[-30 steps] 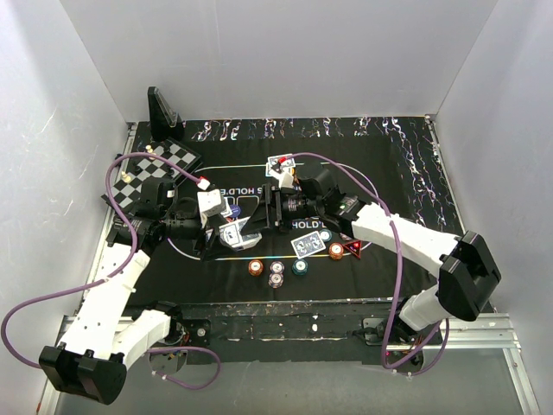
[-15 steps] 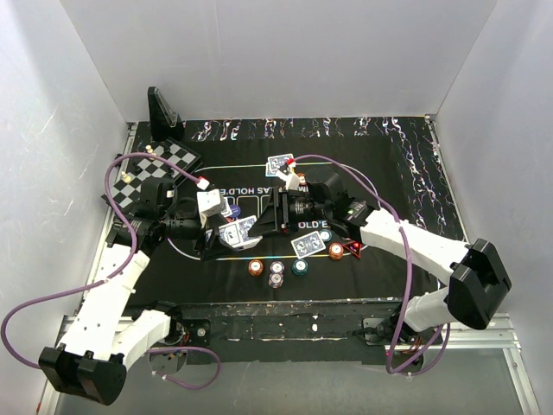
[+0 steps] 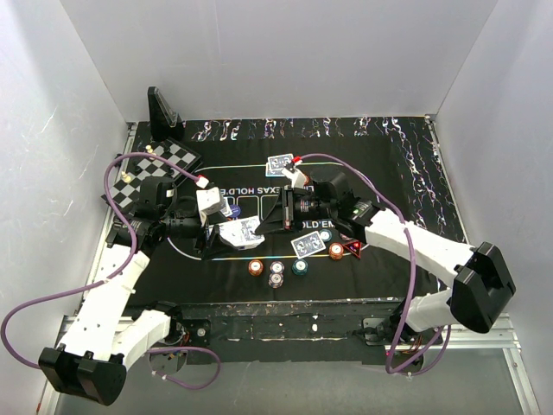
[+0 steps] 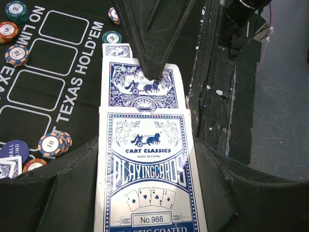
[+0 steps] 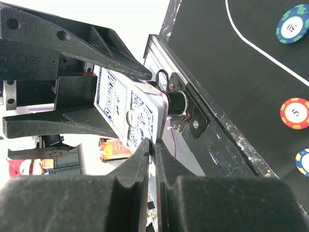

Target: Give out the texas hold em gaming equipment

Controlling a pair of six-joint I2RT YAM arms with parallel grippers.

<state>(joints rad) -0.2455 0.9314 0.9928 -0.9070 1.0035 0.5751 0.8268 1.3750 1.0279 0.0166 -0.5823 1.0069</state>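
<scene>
My left gripper point(image 3: 229, 233) point(image 4: 147, 150) is shut on a blue-and-white playing card box point(image 3: 242, 232) point(image 4: 147, 179) held above the mat. One patterned-back card point(image 4: 142, 89) point(image 5: 144, 113) sticks out of the box's open end. My right gripper point(image 3: 273, 221) point(image 5: 155, 145) reaches in from the right, its fingers pinched on that card's edge. Loose cards lie on the mat at front point(image 3: 308, 245) and back point(image 3: 281, 164). An orange chip point(image 3: 256, 267), a white chip point(image 3: 276, 269) and a teal chip point(image 3: 299, 266) sit in a row near the front. Another orange chip point(image 3: 336, 251) lies beside a red triangle marker point(image 3: 352, 250).
The black hold'em mat point(image 3: 389, 181) covers the table. A chessboard point(image 3: 160, 169) lies at the back left, with a black stand point(image 3: 162, 112) behind it. More chips point(image 4: 16, 53) point(image 5: 294, 113) lie scattered on the mat. Purple cables loop over both arms.
My right gripper moved slightly right at the box's open end and closed on the protruding card. The left gripper kept hold of the box, hardly moving.
</scene>
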